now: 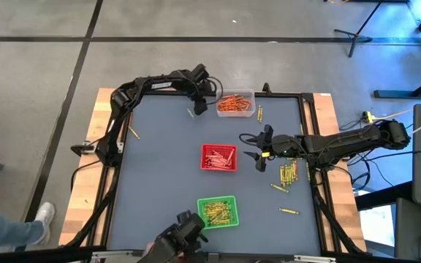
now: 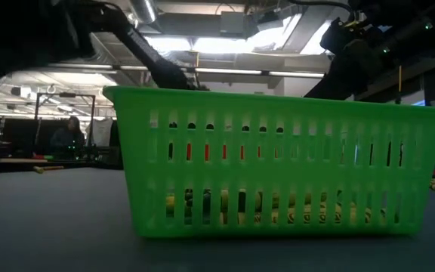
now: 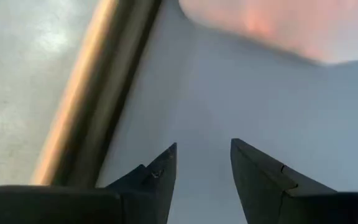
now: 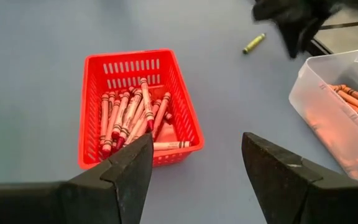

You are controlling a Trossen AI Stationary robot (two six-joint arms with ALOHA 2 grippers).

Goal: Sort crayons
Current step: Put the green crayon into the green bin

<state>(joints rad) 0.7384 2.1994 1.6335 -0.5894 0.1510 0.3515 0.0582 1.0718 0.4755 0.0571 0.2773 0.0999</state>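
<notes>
Red crayons (image 4: pixel 129 118) lie in the red basket (image 4: pixel 185 106) just ahead of the right gripper (image 4: pixel 194 168), whose jaws are spread and empty. The clear tub (image 4: pixel 328 118) of orange crayons (image 4: pixel 356 99) sits beside it, near the left gripper (image 3: pixel 204 168), parted, empty, beside the table's edge rail (image 3: pixel 98 93).

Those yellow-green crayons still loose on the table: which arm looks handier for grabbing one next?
Probably the right. Its open right gripper hangs just beside the loose pile of yellow-green crayons, between it and the red tray. The left gripper is off at the table's far edge by the clear tray.
</notes>
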